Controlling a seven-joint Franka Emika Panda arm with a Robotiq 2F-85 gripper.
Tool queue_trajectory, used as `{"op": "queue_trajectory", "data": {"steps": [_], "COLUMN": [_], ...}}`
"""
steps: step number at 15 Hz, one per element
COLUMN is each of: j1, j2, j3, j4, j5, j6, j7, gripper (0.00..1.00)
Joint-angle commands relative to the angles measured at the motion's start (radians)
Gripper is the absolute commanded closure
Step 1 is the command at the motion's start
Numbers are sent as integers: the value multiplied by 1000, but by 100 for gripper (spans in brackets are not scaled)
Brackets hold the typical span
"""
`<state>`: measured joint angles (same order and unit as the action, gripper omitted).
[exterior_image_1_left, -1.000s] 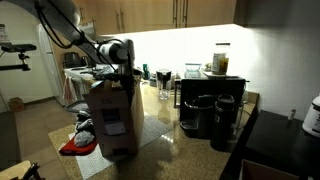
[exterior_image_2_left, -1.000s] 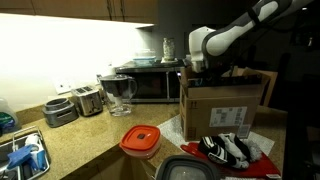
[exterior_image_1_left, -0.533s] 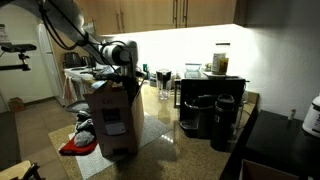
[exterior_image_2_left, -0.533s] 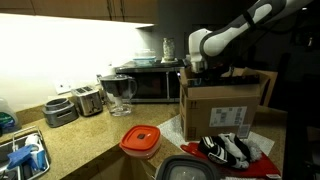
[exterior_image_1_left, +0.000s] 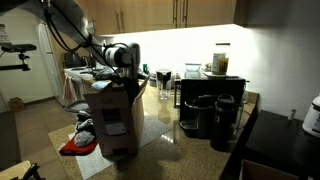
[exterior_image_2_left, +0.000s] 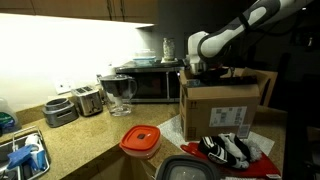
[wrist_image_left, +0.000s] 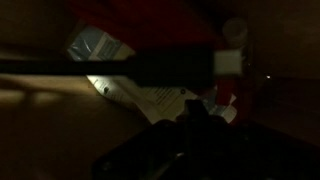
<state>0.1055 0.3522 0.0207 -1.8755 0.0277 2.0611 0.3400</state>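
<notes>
Down inside the open cardboard box (exterior_image_2_left: 222, 110), which stands on the counter (exterior_image_2_left: 90, 140), the end effector (exterior_image_2_left: 197, 68) is closed (whether it pinches anything is too dark to tell). Pulling up could likely snag a flap and tip the box.

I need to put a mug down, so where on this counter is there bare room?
Bare counter lies between the toaster and the red-lidded container, and between the cardboard box and the coffee machines. It is crowded in front of the box.
</notes>
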Motion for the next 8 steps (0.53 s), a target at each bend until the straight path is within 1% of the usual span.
{"op": "queue_trajectory", "data": {"steps": [1, 8], "j1": [2, -4], "j2": [-10, -135], "j3": [-4, -23], "j4": [-10, -32], "j5": [9, 1], "j6": [-19, -95], "j7": [26, 76], "gripper": [100, 100]}}
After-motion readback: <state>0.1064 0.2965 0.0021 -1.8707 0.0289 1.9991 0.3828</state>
